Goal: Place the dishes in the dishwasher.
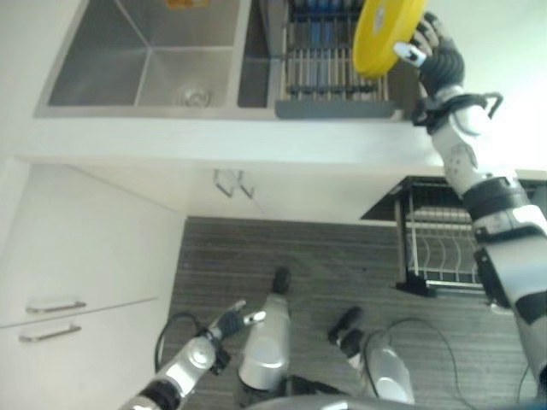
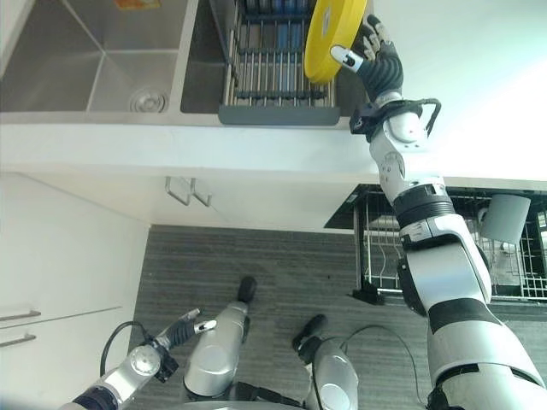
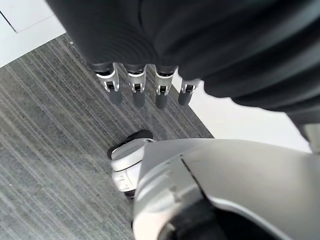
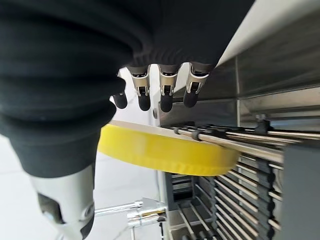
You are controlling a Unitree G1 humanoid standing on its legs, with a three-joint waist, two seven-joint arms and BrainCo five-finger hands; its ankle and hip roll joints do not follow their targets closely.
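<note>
Right eye view: right hand [image 2: 376,61], still open, reaches round yellow plate [image 2: 332,34] at drying rack [image 2: 273,77]; left hand [image 2: 184,329] hangs low, fingers relaxed, empty.

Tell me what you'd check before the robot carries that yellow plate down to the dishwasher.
1. Plate held: the right hand is still open beside the yellow plate. Not yet.
2. Plate free of the drying rack: the right wrist view shows it close against the rack's bars; cannot tell.
3. Dishwasher open: its lower rack is pulled out below the counter. Ok.
4. Space in that rack: bare wire tines show at its near end. Ok.
5. Left hand out of the way: low, over the floor, fingers straight. Ok.
</note>
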